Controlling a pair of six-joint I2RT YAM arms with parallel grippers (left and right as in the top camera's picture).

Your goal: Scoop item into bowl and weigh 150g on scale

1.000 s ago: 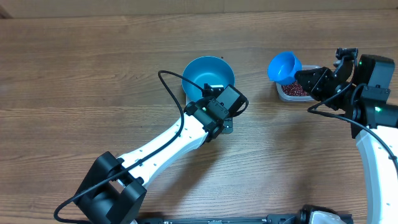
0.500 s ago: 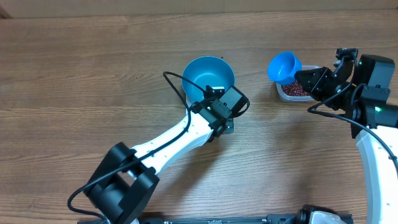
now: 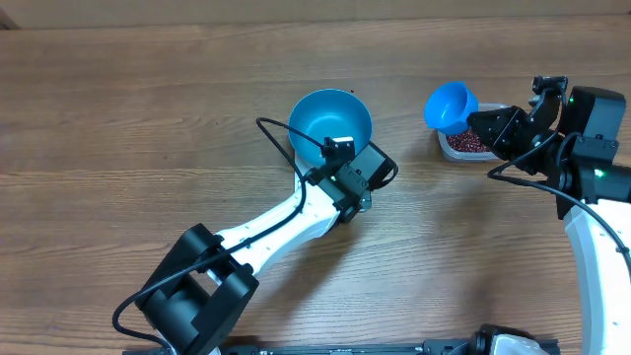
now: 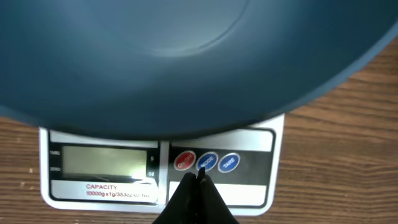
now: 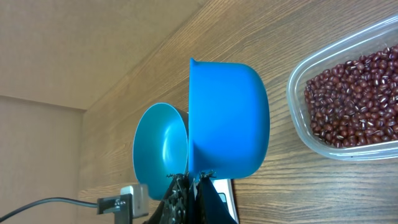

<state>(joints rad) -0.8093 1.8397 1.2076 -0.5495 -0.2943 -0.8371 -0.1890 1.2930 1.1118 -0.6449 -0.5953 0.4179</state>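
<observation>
Bowl (image 4: 186, 56) rim above scale (image 4: 124, 165) panel

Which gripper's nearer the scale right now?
Left. The left gripper sits shut at the buttons of the scale; the right gripper holds the scoop off by the tub.

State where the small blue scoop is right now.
In the overhead view, on the right side, the scoop is held in the right gripper. It sits by the left end of the clear tub of beans, well right of the blue bowl.
</observation>
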